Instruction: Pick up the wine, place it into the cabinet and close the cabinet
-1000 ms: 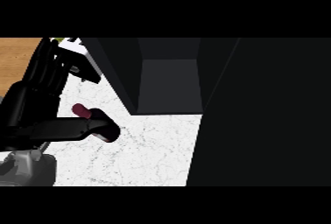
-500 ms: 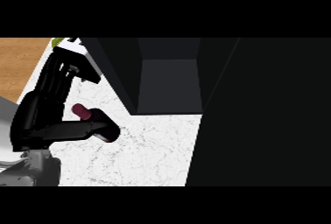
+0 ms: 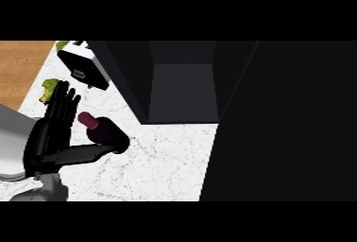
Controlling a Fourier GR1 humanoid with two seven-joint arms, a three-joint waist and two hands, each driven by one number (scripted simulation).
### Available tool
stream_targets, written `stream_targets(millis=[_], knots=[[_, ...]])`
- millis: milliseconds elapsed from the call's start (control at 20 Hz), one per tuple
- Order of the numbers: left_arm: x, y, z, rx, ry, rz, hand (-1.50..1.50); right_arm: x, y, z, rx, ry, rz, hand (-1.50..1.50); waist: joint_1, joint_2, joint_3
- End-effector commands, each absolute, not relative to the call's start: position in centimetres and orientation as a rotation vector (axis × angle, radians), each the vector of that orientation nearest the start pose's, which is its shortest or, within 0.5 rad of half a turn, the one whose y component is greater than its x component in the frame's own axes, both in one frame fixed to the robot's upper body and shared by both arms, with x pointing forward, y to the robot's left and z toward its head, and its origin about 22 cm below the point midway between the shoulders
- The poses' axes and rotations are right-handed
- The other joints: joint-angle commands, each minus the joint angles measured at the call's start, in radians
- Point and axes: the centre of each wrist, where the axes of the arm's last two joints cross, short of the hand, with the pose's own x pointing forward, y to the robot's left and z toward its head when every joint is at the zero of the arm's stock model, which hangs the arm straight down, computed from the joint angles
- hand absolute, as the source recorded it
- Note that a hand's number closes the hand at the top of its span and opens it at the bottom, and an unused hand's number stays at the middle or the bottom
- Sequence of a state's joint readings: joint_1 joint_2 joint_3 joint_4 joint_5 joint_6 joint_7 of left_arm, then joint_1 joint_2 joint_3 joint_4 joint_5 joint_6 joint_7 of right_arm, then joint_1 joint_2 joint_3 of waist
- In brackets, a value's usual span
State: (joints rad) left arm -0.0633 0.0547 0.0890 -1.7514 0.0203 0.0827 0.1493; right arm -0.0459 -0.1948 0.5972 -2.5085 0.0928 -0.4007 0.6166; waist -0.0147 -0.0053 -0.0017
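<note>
Left hand point(image 3: 52, 130) open, fingers straight, thumb touching wine point(image 3: 105, 132) on counter point(image 3: 160, 165); cabinet point(image 3: 182, 90) open.

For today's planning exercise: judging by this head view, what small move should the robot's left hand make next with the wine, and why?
Probably curl the left hand round the wine bottle. Its fingers are straight beside the bottle, with the thumb against the base, so nothing is grasped yet. The open cabinet waits to the right.

Left hand point(image 3: 52, 130) lower and nearer the wine point(image 3: 105, 132), fingers now clear of the black appliance point(image 3: 83, 68).
</note>
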Motion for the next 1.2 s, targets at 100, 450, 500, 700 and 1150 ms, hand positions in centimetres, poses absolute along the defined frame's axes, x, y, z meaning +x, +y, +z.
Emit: stream_targets(millis=[100,450,500,700,1150], knots=[[24.1,26.7,2.1,0.139,-1.628,0.111,-1.5,8.8,-17.3,20.9,0.231,-1.94,0.106,-1.5,-0.001,0.001,0.0],[23.9,27.6,-0.6,0.13,-1.578,0.11,-1.5,8.5,-16.8,21.4,0.26,-1.94,0.13,-1.5,-0.001,0.0,0.0],[24.4,28.6,-0.5,0.159,-1.592,0.118,-1.5,8.2,-17.5,22.1,0.256,-1.939,0.114,-1.5,-0.003,0.0,-0.001],[24.2,28.7,-3.0,0.147,-1.557,0.096,-1.5,8.5,-15.9,20.8,0.259,-1.934,0.112,-1.5,-0.005,-0.001,0.0],[24.2,30.0,-7.0,0.173,-1.549,0.111,-1.5,8.5,-16.8,21.6,0.251,-1.93,0.158,-1.5,-0.001,0.001,0.0]])
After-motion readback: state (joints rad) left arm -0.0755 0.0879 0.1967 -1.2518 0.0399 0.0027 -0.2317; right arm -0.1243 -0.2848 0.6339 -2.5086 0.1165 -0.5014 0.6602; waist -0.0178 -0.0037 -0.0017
